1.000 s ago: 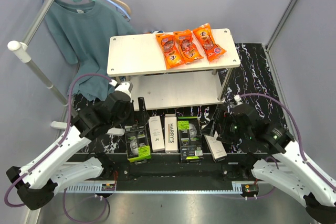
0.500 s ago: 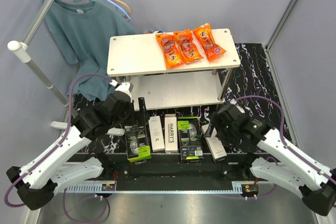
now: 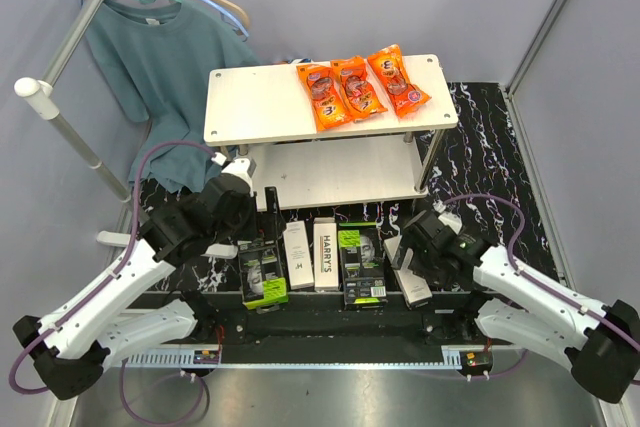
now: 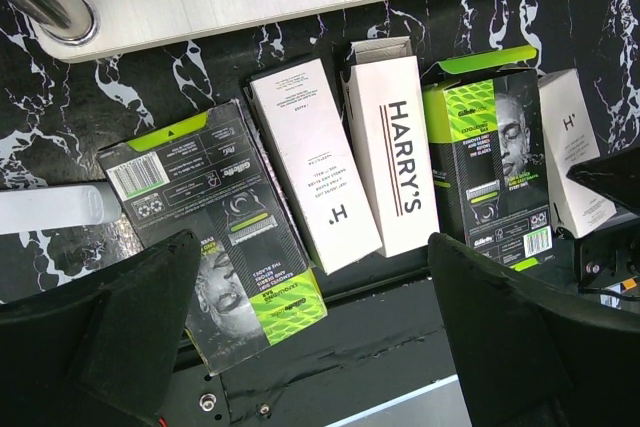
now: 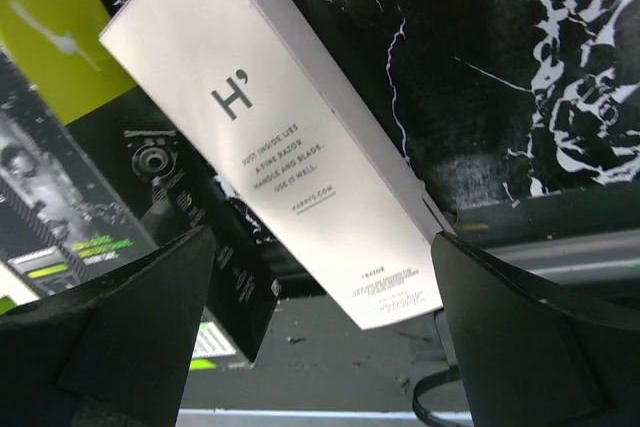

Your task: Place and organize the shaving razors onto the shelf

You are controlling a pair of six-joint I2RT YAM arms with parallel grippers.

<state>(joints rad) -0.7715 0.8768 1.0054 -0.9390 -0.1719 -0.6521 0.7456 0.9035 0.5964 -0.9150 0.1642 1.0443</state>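
Five razor boxes lie in a row on the black marbled table in front of the shelf [image 3: 260,107]: a black and lime box [image 3: 262,273], two white Harry's boxes [image 3: 297,254] [image 3: 326,253], a second black box [image 3: 362,264] and a third white box [image 3: 410,282]. My left gripper [image 3: 255,222] hovers open above the left black box [image 4: 215,237], empty [image 4: 320,347]. My right gripper [image 3: 408,247] is open [image 5: 320,337], low over the rightmost white box [image 5: 290,137], one finger on each side of its near end, not closed.
Three orange snack packets [image 3: 360,87] lie on the shelf's top board at the right. The lower board [image 3: 340,172] is bare. A teal shirt [image 3: 160,67] hangs on a rack at the back left. A metal rail [image 3: 330,352] runs along the table's near edge.
My right arm has come down and turned, bringing its gripper low over the rightmost white box. The left arm and all boxes have not moved.
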